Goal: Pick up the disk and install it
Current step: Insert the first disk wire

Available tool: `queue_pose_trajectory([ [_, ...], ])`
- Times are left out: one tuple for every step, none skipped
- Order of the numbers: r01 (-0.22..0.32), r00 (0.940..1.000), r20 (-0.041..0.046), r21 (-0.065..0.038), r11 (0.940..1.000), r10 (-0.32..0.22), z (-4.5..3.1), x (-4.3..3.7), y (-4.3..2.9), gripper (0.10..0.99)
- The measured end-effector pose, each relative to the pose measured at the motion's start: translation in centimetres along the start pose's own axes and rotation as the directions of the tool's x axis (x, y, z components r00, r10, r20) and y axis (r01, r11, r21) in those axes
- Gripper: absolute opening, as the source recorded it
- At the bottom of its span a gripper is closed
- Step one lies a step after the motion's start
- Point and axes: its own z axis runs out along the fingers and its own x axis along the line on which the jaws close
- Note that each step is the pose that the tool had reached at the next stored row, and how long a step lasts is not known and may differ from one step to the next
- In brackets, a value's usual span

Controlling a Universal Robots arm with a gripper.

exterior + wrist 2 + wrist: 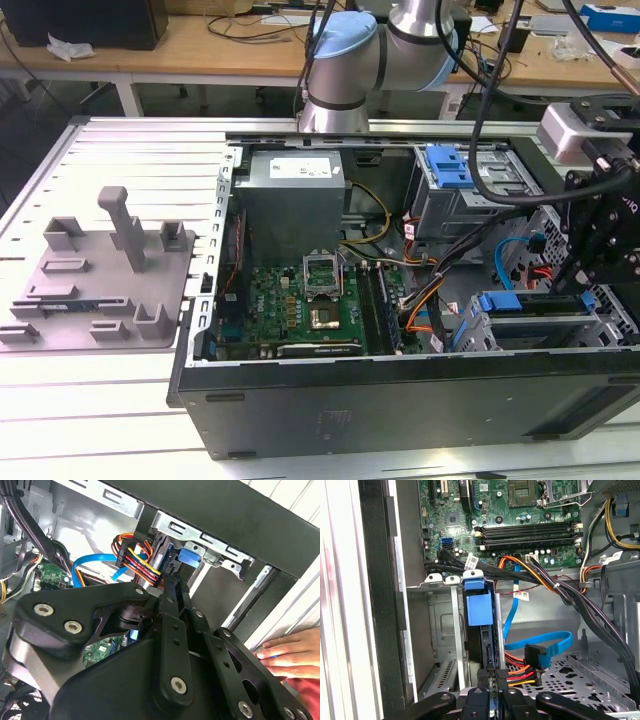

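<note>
1. Biggest first: open black metal desktop computer case (400, 410), lying side-up on a pale slatted table (100, 420), with the green motherboard (290, 300) exposed.
2. Then the grey-and-blue jointed robot arm (345, 60), reaching over from the far side toward the case's end at the exterior view's right.
3. Grey perforated sheet-metal drive cage (440, 630) sitting in that corner.
4. Black multi-link gripper (492, 676) right at the cage mouth, fingers drawn close together (can't tell whether actually touching anything or just very near).
5. Flat silver metal disk in its blue plastic carrier frame (479, 612), standing on edge inside one cage slot, looking mostly slid in and lined up with the gripper tips. Could easily cock or jam in the rails from an off-centre or tilted push; would probably bend the thin blue frame first.
6. Bundle of red, orange, yellow and black power wires (517, 672) plus a flat blue data cable (545, 642), just beside the tips. Probably the main worry: snagging or pinching these against the carrier, from working so close.
7. Person's hand (287, 652) resting just outside the case wall, at risk of a knock from any wide arm swing.
</note>
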Motion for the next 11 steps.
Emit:
queue_pose_trajectory([
  [0.000,1.0000,0.0000,0.000,1.0000,0.000,0.00,0.00,-0.01,0.165],
  [0.000,1.0000,-0.0001,0.000,1.0000,0.000,0.00,0.00,-0.01,0.165],
  [0.000,1.0000,0.0000,0.000,1.0000,0.000,0.00,-0.01,-0.01,0.165],
  [0.000,1.0000,0.0000,0.000,1.0000,0.000,0.01,-0.02,-0.02,0.165],
  [0.000,1.0000,0.0000,0.000,1.0000,0.000,0.02,-0.03,-0.02,0.165],
  [0.000,1.0000,0.0001,0.000,1.0000,0.000,0.03,-0.04,-0.01,0.165],
  [0.000,1.0000,0.0000,0.000,1.0000,0.000,0.05,-0.05,-0.01,0.165],
  [0.000,1.0000,0.0000,0.000,1.0000,0.000,0.07,-0.06,-0.01,0.165],
  [0.000,1.0000,-0.0002,0.000,1.0000,0.000,0.10,-0.06,-0.01,0.165],
  [0.000,1.0000,-0.0003,0.000,1.0000,0.000,0.12,-0.06,-0.01,0.165],
  [0.000,1.0000,-0.0003,0.000,1.0000,0.000,0.13,-0.07,-0.01,0.165],
])
